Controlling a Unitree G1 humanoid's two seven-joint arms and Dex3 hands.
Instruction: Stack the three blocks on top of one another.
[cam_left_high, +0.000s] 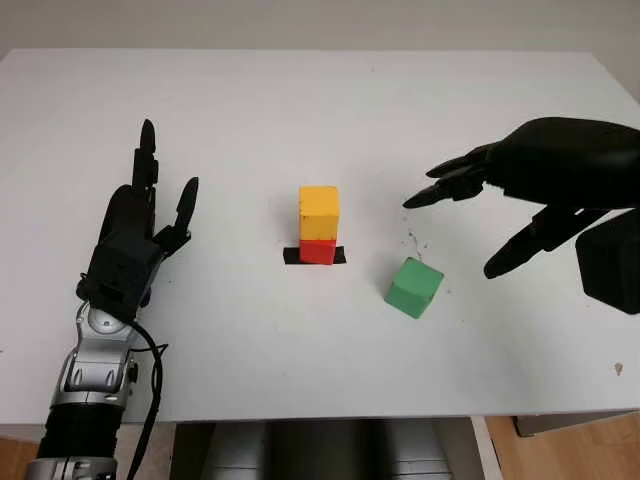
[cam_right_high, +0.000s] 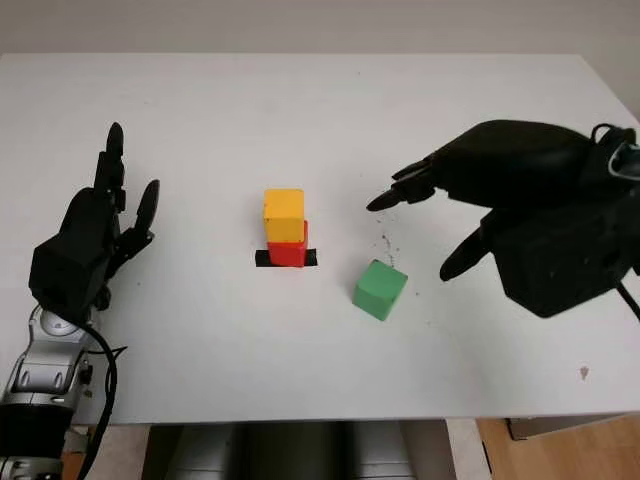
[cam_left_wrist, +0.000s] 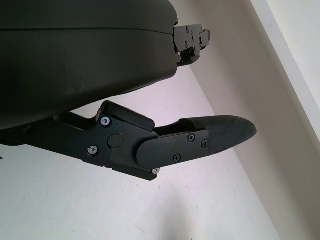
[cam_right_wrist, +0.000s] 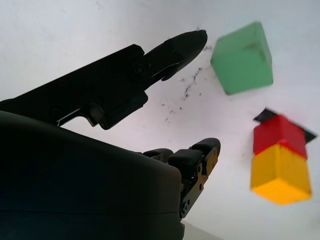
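A yellow block (cam_left_high: 319, 209) stands on a red block (cam_left_high: 318, 250) at the table's middle, over a black tape mark (cam_left_high: 290, 256). A green block (cam_left_high: 414, 286) sits alone on the table, a little right and nearer, turned at an angle. My right hand (cam_left_high: 470, 215) hovers above the table just right of the green block, open and holding nothing; in the right wrist view its fingers (cam_right_wrist: 170, 50) point toward the green block (cam_right_wrist: 243, 58). My left hand (cam_left_high: 150, 215) is open at the left of the table, far from the blocks.
The white table (cam_left_high: 300, 110) ends in a front edge near the bottom of the picture and a right edge beyond my right arm. Small dark specks (cam_left_high: 412, 240) mark the surface just behind the green block.
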